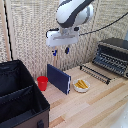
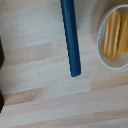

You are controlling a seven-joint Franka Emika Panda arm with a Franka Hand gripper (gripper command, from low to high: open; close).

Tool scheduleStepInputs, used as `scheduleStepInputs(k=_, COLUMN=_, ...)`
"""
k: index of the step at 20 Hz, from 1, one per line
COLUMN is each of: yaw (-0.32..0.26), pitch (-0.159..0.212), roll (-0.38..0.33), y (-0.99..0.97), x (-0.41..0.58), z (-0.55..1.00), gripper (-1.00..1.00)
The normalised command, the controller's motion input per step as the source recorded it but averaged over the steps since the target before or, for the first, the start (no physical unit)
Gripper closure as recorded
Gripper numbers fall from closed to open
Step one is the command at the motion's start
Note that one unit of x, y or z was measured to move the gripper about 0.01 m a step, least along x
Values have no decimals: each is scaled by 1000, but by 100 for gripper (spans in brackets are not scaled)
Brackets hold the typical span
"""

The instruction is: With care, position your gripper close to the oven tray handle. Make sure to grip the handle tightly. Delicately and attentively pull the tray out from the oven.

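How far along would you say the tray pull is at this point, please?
Done: apparently nothing; the oven's glass door is open, how it came to be so unknown. In hand: the gripper hangs empty, fingers apart, above the blue panel. Left: reaching and gripping the tray handle, then pulling the tray out.

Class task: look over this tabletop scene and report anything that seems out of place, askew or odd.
The oven's glass door is open in front of it. A dark-blue flat panel stands upright on edge beside the plate. Nothing looks spilled or damaged. The tool hangs above.
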Motion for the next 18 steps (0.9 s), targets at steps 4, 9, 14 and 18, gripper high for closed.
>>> scheduleStepInputs(k=4, yaw=159, pitch=-58, roll=-277, y=-84, x=-11, z=0, gripper=-100)
scheduleStepInputs(k=9, yaw=197, pitch=-84, roll=-302, y=-168, x=-56, z=0, gripper=-100)
scheduleStepInputs(k=14, yaw=193, pitch=-82, roll=-290, y=-204, x=-33, z=0, gripper=-100)
scheduleStepInputs(k=18, yaw=171, pitch=-51, roll=-298, y=-259, x=-21, z=0, gripper=-100)
